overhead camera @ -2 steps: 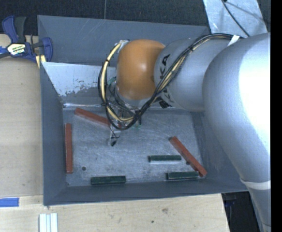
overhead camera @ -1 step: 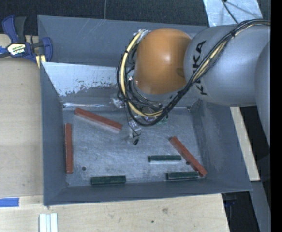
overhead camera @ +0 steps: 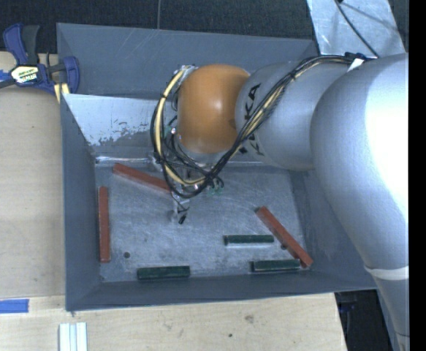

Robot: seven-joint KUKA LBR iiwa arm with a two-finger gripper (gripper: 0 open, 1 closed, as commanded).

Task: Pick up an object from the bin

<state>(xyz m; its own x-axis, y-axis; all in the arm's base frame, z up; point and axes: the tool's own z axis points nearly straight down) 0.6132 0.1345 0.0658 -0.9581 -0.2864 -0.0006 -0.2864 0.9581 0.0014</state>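
Hovering gripper (overhead camera: 181,215) beside slim reddish-brown stick (overhead camera: 141,178), back edge of grey metal bin (overhead camera: 74,196); jaw state indeterminable. Probably light, rigid: grip mid-length.

Bin (overhead camera: 77,218): left stick (overhead camera: 104,224) along left wall; rear stick (overhead camera: 141,178) behind-left of gripper (overhead camera: 181,216); right stick (overhead camera: 283,236) near right wall; front bar (overhead camera: 164,273) at front wall; middle bar (overhead camera: 248,240) behind corner bar (overhead camera: 275,266).

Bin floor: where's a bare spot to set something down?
Biggest bare patch: between the left red stick, the end effector and the lower-left green bar. Crowded: the lower right corner, where a slanted red stick, a middle green bar and a corner green bar lie close.
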